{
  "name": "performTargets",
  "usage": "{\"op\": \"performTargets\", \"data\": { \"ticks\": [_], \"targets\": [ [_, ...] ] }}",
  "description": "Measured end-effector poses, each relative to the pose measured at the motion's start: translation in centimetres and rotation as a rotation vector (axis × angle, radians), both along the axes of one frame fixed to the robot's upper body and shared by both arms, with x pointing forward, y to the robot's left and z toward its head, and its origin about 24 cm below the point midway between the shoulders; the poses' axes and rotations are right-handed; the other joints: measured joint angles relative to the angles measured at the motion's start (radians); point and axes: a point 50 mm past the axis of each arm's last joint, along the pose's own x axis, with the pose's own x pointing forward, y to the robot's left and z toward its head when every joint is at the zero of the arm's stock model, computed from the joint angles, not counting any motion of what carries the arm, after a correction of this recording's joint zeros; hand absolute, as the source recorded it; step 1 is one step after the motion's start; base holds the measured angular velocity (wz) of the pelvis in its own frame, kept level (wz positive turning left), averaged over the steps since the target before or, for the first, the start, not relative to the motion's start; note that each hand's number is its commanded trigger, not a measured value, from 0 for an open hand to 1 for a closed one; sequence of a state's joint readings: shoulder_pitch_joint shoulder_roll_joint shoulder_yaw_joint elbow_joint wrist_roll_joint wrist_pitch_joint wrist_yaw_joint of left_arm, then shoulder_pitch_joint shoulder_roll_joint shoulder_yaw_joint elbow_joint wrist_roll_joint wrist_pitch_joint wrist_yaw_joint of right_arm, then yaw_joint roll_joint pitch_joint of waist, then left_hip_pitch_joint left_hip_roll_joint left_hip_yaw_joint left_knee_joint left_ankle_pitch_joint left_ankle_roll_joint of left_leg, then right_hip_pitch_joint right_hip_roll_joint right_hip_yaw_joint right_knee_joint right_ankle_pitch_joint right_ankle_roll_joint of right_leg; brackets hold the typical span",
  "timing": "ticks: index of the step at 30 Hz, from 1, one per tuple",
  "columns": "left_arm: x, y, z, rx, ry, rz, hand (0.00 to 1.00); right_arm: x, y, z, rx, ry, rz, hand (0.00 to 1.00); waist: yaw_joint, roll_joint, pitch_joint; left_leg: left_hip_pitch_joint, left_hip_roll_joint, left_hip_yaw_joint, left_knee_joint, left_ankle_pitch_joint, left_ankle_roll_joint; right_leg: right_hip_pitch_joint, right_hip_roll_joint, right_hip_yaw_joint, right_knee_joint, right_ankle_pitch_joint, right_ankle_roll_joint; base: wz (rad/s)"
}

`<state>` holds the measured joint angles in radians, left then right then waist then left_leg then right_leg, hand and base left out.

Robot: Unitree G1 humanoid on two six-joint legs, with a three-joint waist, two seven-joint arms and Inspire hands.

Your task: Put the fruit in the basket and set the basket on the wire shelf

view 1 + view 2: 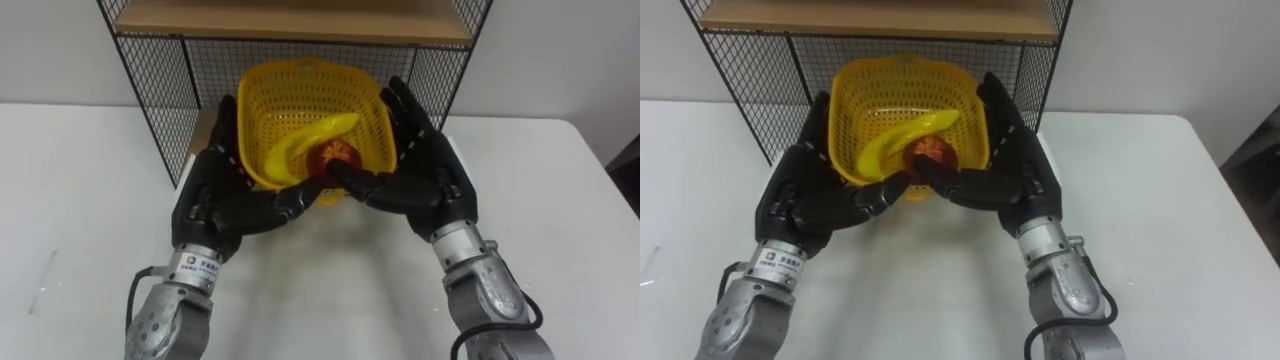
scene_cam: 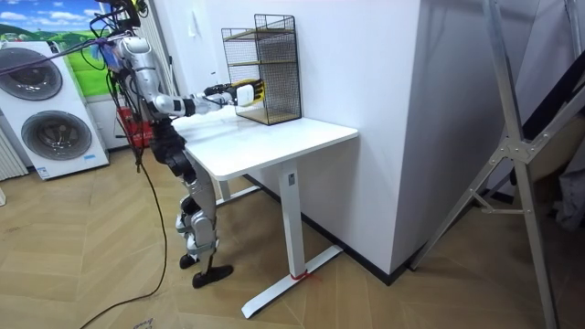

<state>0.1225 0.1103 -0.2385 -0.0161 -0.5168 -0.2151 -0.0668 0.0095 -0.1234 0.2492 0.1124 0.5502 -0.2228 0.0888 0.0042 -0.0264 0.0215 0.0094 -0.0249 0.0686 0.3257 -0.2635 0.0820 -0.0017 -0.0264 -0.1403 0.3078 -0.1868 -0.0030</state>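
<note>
Left eye view: I have the yellow basket (image 1: 300, 95) sandwiched between both hands. The left hand (image 1: 215, 200) lies flat along one side wall and the right hand (image 1: 425, 175) along the other. The fingers are extended, not clenched, and press inward, while the thumbs run across the near wall and almost meet. I read this as a two-palm clamp, chosen because the basket offers no handle. The banana (image 1: 300, 145) and a red fruit (image 1: 335, 157) lie inside, just beyond the thumb tips, so the loading looks done. Past the fingertips stands the wire shelf (image 1: 165, 120), with its wooden board (image 1: 290, 20) overhead. The mesh side walls sit close outside my knuckles, and that is my tightest margin. I cannot tell whether the basket's base touches the table (image 1: 80, 200).

Room view: the robot stands at the table's end on the room view's left, arms stretched forward. The basket is at the shelf's open front, low under the board.

Right eye view: the same clamp shows, with bare table behind both wrists. I judge that pulling straight back has free room. Spreading the hands sideways risks snagging the mesh.
</note>
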Motion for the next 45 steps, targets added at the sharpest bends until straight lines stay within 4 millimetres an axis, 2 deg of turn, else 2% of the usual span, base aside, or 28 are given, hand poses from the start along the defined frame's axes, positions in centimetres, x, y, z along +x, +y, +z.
{"op": "performTargets", "data": {
  "ticks": [8, 13, 16, 20, 22, 25, 32, 37, 45],
  "targets": [
    [0.7, -0.3, -0.3, 0.016, 0.034, -0.006, 0.0, 0.4, 0.2, -0.1, 0.019, 0.027, -0.025, 0.0, -0.001, 0.002, 0.0006, 0.011, 0.008, 0.0, -0.007, 0.004, 0.0, 0.031, 0.012, 0.0, -0.052, 0.028, 0.0, 0.0],
    [2.5, -0.6, -0.1, 0.057, 0.039, -0.019, 0.0, 1.6, 0.1, -0.6, 0.043, 0.074, -0.06, 0.0, -0.002, 0.012, 0.0077, 0.036, 0.008, 0.005, -0.027, 0.011, 0.001, 0.06, 0.013, 0.002, -0.071, 0.039, 0.001, -0.02],
    [3.5, -1.0, 0.4, 0.062, 0.037, -0.01, 0.0, 2.7, 0.0, -0.7, 0.041, 0.102, -0.08, 0.0, -0.003, 0.013, 0.0077, 0.038, 0.009, 0.009, -0.036, 0.017, -0.002, 0.057, 0.013, 0.001, -0.071, 0.04, -0.001, -0.01],
    [4.9, -1.3, 0.6, 0.066, 0.053, 0.008, 0.0, 4.0, -0.1, 0.3, 0.037, 0.1, -0.099, 0.0, -0.006, 0.018, 0.0082, 0.04, 0.009, 0.007, -0.038, 0.021, -0.002, 0.057, 0.013, -0.003, -0.074, 0.041, -0.002, 0.01],
    [5.7, -1.5, 0.3, 0.08, 0.091, 0.009, 0.0, 5.0, 0.2, 1.4, 0.048, 0.081, -0.105, 0.0, -0.005, 0.018, 0.0081, 0.052, 0.009, 0.009, -0.046, 0.024, -0.003, 0.064, 0.013, -0.003, -0.076, 0.041, -0.003, 0.0],
    [6.7, -1.5, -0.3, 0.094, 0.145, 0.026, 0.0, 6.2, 0.7, 1.8, 0.052, 0.09, -0.122, 0.0, -0.009, 0.018, 0.0083, 0.068, 0.008, 0.007, -0.059, 0.03, -0.005, 0.083, 0.014, -0.001, -0.091, 0.048, -0.005, 0.0],
    [7.4, -1.6, -1.3, 0.082, 0.255, 0.046, 0.0, 6.9, 1.1, 0.7, 0.001, 0.185, -0.107, 0.0, -0.01, 0.019, 0.0075, 0.07, 0.008, 0.001, -0.069, 0.038, -0.009, 0.086, 0.015, -0.008, -0.099, 0.051, -0.008, 0.02],
    [8.5, -2.3, -1.5, 0.108, 0.335, 0.041, 0.0, 7.4, 0.6, -1.5, -0.049, 0.332, -0.122, 0.0, -0.01, 0.02, 0.0064, 0.069, 0.011, 0.001, -0.07, 0.041, -0.012, 0.086, 0.011, -0.006, -0.099, 0.053, -0.012, 0.0],
    [10.2, -1.2, -0.6, 0.101, 0.371, 0.096, 0.0, 8.6, 1.0, -1.0, -0.055, 0.387, -0.102, 0.0, -0.027, 0.026, 0.0011, 0.062, 0.01, 0.01, -0.073, 0.051, -0.011, 0.069, 0.008, 0.001, -0.083, 0.054, -0.013, -0.02]
  ]
}}
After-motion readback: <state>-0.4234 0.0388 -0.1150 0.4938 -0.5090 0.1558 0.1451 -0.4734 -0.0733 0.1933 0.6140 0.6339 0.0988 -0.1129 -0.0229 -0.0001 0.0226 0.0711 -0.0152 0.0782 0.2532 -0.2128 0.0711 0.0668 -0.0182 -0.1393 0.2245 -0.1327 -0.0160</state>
